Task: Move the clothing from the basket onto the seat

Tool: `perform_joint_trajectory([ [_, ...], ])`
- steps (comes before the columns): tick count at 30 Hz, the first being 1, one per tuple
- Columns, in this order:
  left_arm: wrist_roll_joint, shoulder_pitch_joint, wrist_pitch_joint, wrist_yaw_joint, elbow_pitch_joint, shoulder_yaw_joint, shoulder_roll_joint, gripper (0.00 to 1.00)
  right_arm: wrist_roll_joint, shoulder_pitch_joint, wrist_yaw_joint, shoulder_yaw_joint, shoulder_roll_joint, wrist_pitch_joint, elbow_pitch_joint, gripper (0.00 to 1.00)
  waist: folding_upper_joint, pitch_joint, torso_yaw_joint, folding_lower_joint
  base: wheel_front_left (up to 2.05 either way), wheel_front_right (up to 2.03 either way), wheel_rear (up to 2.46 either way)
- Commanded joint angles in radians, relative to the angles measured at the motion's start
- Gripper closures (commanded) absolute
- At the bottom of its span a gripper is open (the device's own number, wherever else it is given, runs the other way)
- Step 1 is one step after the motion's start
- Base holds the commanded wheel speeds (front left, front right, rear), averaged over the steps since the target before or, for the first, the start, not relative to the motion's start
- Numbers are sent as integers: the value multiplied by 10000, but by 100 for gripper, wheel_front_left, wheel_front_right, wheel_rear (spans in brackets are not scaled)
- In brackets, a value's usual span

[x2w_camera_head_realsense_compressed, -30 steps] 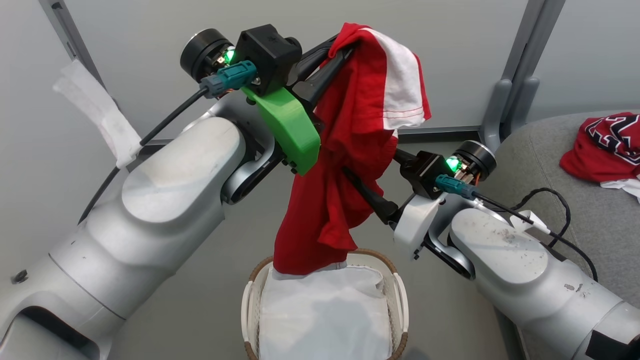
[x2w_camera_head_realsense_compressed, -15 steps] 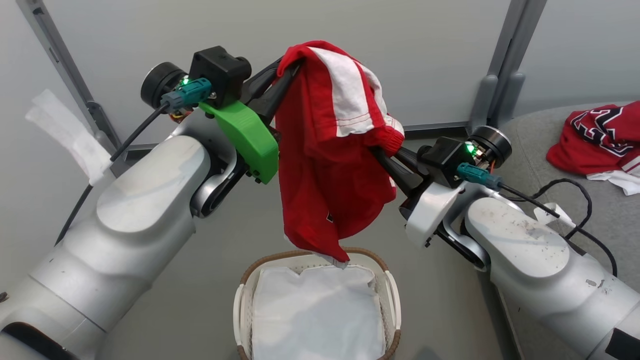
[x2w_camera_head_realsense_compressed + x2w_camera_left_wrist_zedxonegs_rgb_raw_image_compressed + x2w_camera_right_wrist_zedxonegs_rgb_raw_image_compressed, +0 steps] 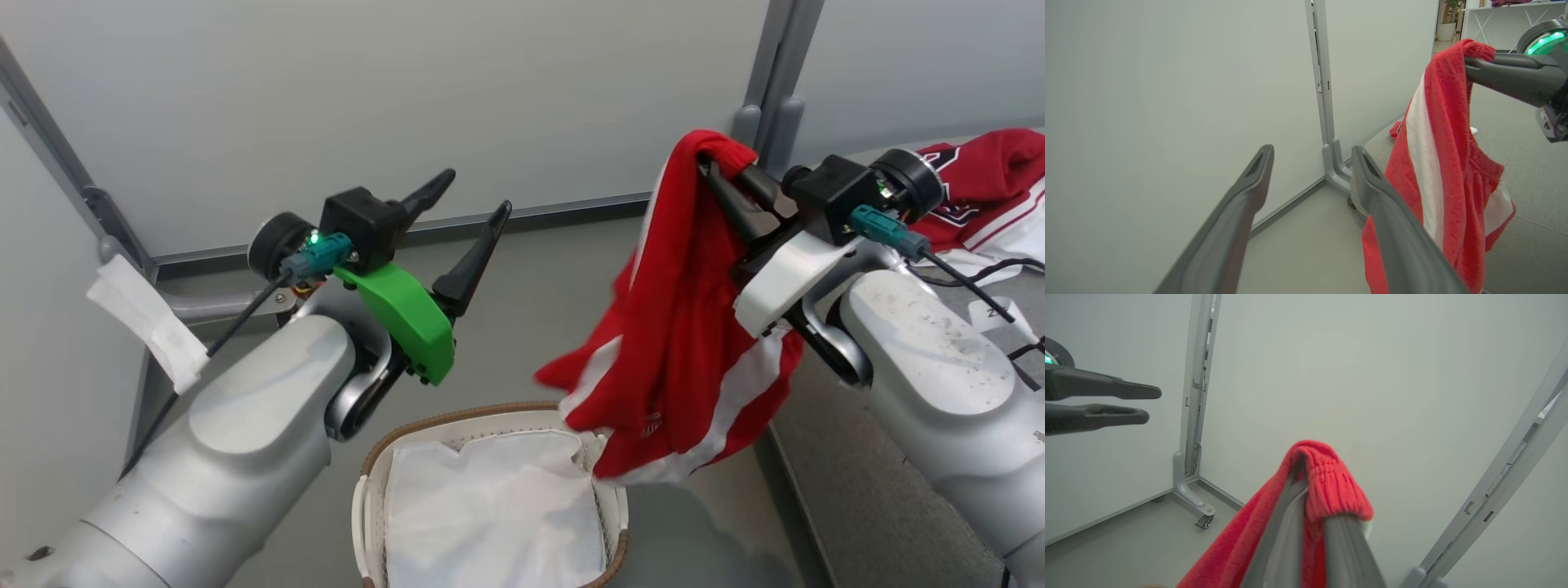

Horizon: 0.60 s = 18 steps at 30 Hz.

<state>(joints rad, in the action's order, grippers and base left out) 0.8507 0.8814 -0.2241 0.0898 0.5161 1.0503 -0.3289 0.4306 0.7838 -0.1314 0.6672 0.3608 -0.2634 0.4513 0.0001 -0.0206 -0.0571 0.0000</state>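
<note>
Up beside the basket (image 3: 360,510), jersey (image 3: 678,335) hanging from right hand (image 3: 714,169) (pinched closed)

Open air spans the gap between the spread left gripper (image 3: 473,192) and the hanging jersey (image 3: 678,327) — a clear lane above the basket (image 3: 457,411) — while wall panels (image 3: 326,82) and a grey post (image 3: 771,73) close the back and the seat (image 3: 1531,155) blocks the right side.

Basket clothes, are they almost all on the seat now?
Nearly. Done: one logo jersey lies on the grey seat. In hand: the right end effector is shut on a red jersey with white stripes, hanging over the basket edge; the left end effector is open and empty. Left: put that jersey on the seat. The basket shows its white liner, no red clothes.
</note>
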Motion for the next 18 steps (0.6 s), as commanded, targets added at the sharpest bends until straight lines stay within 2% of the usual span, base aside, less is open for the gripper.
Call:
perform_joint_trajectory([
  [1, -115, -275, -95, -38, -46, 71, 99, 0, -100, -175, 14, -163, 125, -19, -30, 100, -1, 64, -221, 0, 0, 0, 0],
  [10, -303, -1421, -342, -285, -342, 235, 506, 0, -380, -424, 14, -1002, 999, -19, -175, 100, -1, 363, -1212, 0, 0, 0, 0],
  [18, -901, -1841, -416, -471, -478, 106, 565, 0, -522, -561, 14, -1621, 1550, -19, -517, 100, -1, 961, -2602, 0, 0, 0, 0],
])
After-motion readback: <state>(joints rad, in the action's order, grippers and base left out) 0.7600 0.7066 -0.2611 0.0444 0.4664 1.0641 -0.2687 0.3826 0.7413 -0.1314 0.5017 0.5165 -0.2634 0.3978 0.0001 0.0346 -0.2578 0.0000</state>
